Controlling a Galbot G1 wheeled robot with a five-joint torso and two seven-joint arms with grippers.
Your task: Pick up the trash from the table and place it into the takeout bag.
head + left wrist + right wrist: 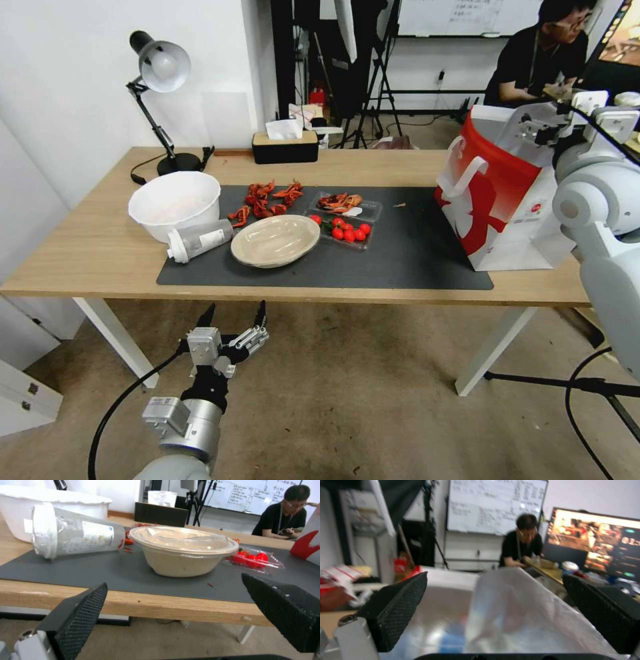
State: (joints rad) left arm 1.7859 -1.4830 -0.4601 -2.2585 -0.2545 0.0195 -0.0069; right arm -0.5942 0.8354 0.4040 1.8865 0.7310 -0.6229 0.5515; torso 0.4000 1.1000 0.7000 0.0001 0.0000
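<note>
At twelve o'clock from the left gripper [235, 313], which is held level in front of the table [87, 247] edge with jaws spread and empty, the beige dish [275, 240] is sitting on the grey mat [413, 253]. Toward eleven o'clock the white-capped bottle [198, 240] is lying on its side, long axis running across the reach. At two o'clock the takeout bag [497, 193] is standing upright; the right gripper [493, 615] is hovering spread over its mouth. Left arm is judged nearer.

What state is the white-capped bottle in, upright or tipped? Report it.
Tipped. The white-capped bottle lies on its side on the dark grey mat, beside the beige dish.
</note>
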